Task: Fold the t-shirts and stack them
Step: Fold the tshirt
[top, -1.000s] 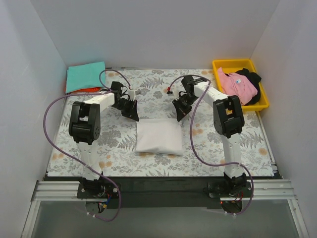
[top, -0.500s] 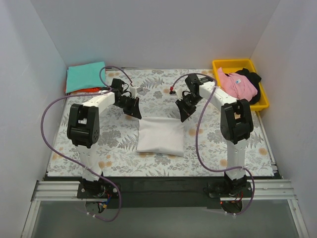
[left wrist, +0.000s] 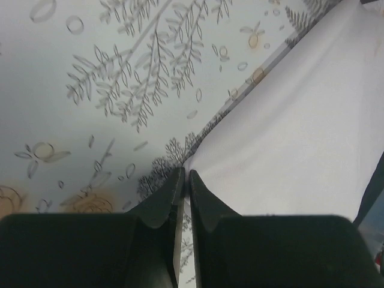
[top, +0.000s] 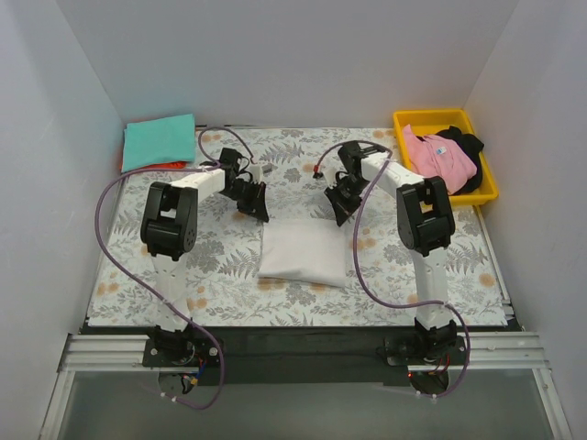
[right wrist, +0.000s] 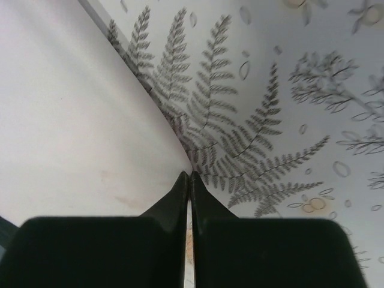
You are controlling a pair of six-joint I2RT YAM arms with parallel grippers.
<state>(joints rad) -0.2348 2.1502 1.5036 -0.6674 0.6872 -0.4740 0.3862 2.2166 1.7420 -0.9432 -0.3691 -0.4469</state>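
Note:
A folded white t-shirt lies in the middle of the floral table cloth. My left gripper is opening at its far left corner. My right gripper is shut on its far right corner. In the left wrist view the jaws are at a thin edge of white cloth. In the right wrist view the jaws close on the shirt's corner. A folded teal t-shirt lies on an orange one at the far left corner. A pink t-shirt and a black one lie in the bin.
A yellow plastic bin stands at the far right corner. White walls close in the table on the left, back and right. Purple cables loop from both arms over the cloth.
Both grippers have shifted a little to the right, and the white t-shirt has slid right with them. The left arm has swung inward.

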